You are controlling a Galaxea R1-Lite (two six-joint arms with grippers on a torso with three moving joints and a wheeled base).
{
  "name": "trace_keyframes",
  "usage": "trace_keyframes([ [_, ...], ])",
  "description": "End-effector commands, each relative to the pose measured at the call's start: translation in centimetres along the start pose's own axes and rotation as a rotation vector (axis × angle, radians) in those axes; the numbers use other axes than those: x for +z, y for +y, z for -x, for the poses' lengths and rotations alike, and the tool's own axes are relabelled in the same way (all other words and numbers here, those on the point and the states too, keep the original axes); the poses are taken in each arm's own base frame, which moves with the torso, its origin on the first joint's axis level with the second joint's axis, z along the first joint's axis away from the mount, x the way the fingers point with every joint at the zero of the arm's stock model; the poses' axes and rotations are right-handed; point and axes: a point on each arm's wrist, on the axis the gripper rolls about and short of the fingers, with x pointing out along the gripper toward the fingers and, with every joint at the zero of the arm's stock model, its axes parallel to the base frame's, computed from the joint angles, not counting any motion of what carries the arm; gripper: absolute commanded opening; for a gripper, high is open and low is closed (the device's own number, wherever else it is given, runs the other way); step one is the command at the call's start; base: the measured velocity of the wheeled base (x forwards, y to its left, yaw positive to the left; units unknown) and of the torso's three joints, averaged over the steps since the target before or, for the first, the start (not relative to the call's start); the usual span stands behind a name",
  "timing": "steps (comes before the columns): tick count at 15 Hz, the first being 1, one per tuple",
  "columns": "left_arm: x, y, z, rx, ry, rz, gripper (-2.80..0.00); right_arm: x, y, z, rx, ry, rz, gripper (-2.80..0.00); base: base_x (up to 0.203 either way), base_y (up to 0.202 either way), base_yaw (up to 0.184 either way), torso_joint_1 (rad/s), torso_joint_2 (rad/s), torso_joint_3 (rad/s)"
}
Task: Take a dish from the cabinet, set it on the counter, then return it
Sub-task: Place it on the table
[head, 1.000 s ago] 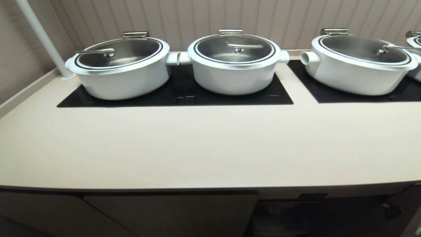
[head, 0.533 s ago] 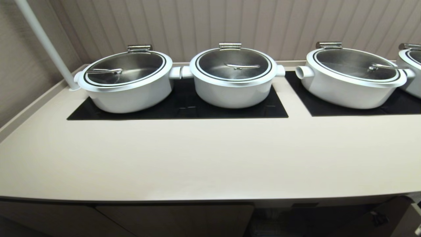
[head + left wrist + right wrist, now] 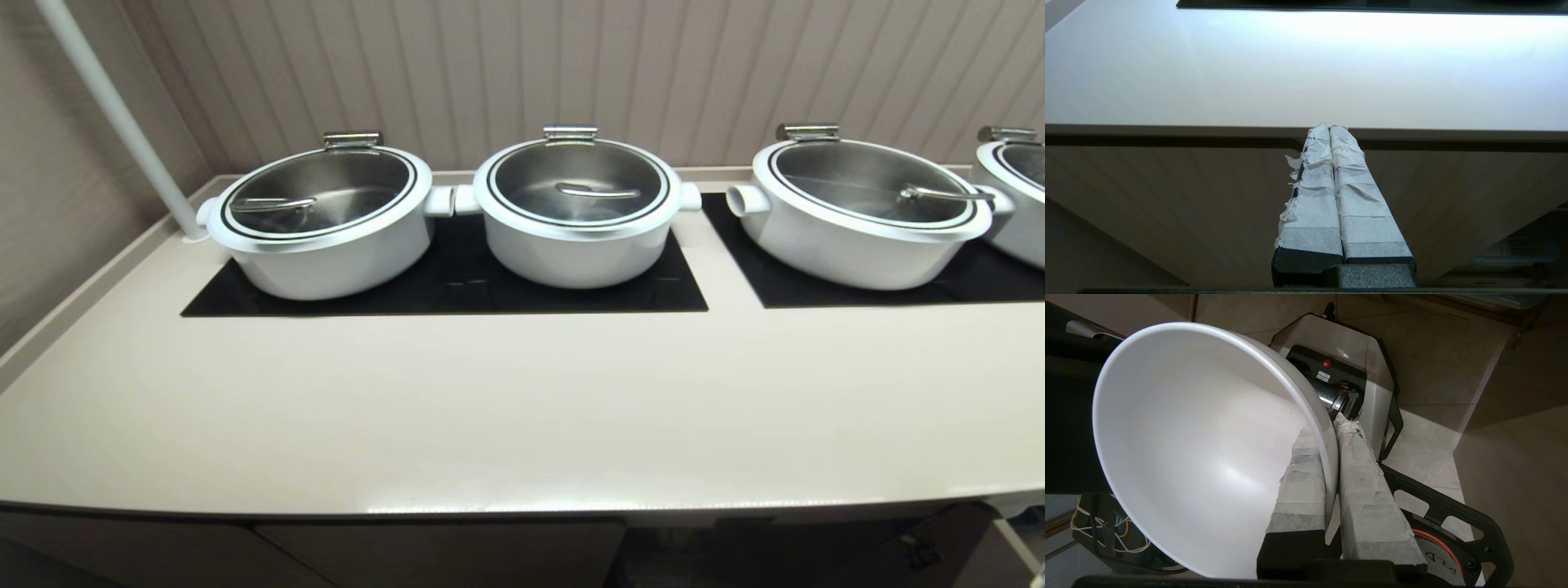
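Evidently the carry from cabinet to table was the step in hand. The right hand (image 3: 1331, 428) was clamped on the rim of the dish (image 3: 1200, 449), one taped finger inside the bowl and one outside, so the dish hung tilted on its side above the floor and the robot's own base, below the table's level and out of the head view. The table (image 3: 522, 408) lay broad and bare in front of the white pots (image 3: 580, 212). The left hand (image 3: 1331, 130) was pressed shut and empty, parked by the table's front edge. Next, the dish probably needed lifting over that edge, levelling, and setting down foot first before release.
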Motion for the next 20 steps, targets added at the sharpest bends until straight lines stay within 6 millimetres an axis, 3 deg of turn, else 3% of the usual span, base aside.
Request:
trace_keyframes([
  [1,0.01,0.00,0.01,0.000,-0.001,0.001,-2.80,0.04,0.03,0.05,0.002,0.001,-0.001,-2.80,0.000,0.000,0.000,0.160,-0.33,-0.178],
  [20,0.01,0.00,0.01,0.001,-0.001,0.001,-2.80,0.06,0.04,0.07,0.003,0.001,0.001,-2.80,0.000,0.000,0.000,0.116,-0.23,-0.118],
])
